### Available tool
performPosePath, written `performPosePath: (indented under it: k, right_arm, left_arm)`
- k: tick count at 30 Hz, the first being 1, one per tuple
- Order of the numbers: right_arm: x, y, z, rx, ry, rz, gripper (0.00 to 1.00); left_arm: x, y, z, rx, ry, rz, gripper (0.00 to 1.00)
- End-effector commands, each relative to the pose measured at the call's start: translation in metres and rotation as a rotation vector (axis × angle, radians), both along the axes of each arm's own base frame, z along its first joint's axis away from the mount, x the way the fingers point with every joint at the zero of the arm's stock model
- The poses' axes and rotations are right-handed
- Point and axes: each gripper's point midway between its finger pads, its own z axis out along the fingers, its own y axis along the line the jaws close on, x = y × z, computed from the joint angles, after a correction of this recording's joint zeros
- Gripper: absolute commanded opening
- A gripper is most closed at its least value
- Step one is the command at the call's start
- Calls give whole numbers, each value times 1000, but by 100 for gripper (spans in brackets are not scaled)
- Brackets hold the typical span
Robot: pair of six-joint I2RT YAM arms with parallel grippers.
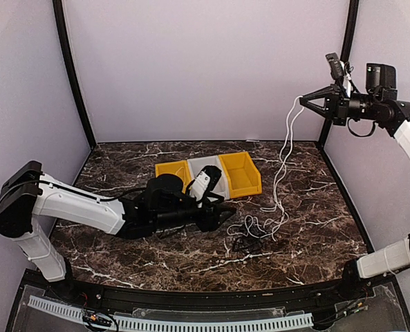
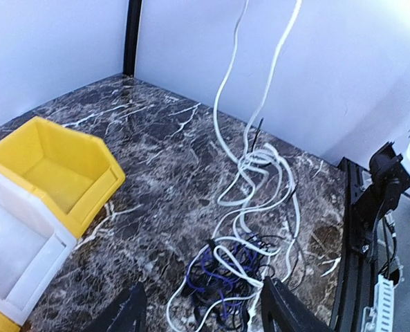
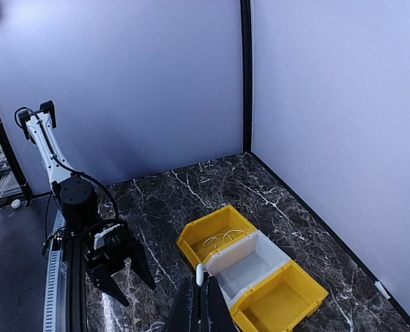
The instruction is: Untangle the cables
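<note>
A tangle of thin cables (image 1: 253, 232) lies on the marble table right of centre: white loops, a black cord and a dark purplish cord (image 2: 222, 273). The white cable (image 1: 285, 149) rises from the tangle up to my right gripper (image 1: 303, 101), held high at the right wall. The right gripper (image 3: 200, 304) is shut on a loop of the white cable. My left gripper (image 1: 225, 213) is open and low, just left of the tangle. In the left wrist view its fingers (image 2: 281, 308) straddle the near edge of the tangle; the gripper (image 2: 201, 315) holds nothing.
Three bins stand in a row at the table's middle back: yellow (image 1: 171, 171), white (image 1: 208, 168), yellow (image 1: 240, 173). The left yellow bin (image 3: 218, 238) holds a loose white cable. Grey walls close the back and sides.
</note>
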Motion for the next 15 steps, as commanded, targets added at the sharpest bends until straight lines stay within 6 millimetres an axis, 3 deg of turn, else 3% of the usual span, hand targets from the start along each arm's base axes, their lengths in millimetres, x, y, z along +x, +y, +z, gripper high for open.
performPosePath:
  k: [1,2,3,4,5,6,7,8,9,10,12,15]
  right_arm:
    - [-17,-5,20,-4,-137,-39,0]
    - [-18,-5,20,-5,-137,-41,0]
    - [-19,-6,21,-6,-140,-42,0]
    - [-20,-6,23,-6,-144,-44,0]
    - [-21,-6,24,-5,-146,-45,0]
    - [-22,-6,27,-5,-153,-46,0]
    - [-23,-7,29,-4,-156,-48,0]
    - [-23,-7,31,-3,-162,-48,0]
    - [-24,-7,33,-1,-166,-47,0]
    - [-24,-6,34,2,-165,-43,0]
    - [-25,-6,38,10,-168,-38,0]
    - [-28,-6,50,16,-194,-36,0]
  left_arm:
    - [-8,-38,38,-103,0,-124,60]
    - [-5,-51,40,-126,25,-135,61]
    - [-7,-61,30,-121,51,-163,61]
    - [-5,-71,44,-163,58,-169,61]
    - [-3,-80,31,-147,79,-169,61]
    - [-1,-91,45,-176,74,-179,61]
    - [0,-100,31,-155,87,-184,62]
    - [3,-111,42,-176,71,-183,62]
    - [3,-120,28,-159,79,-188,62]
    - [7,-130,39,-185,59,-187,62]
    - [13,-149,31,-196,70,-181,58]
    - [23,-171,6,-191,109,-165,44]
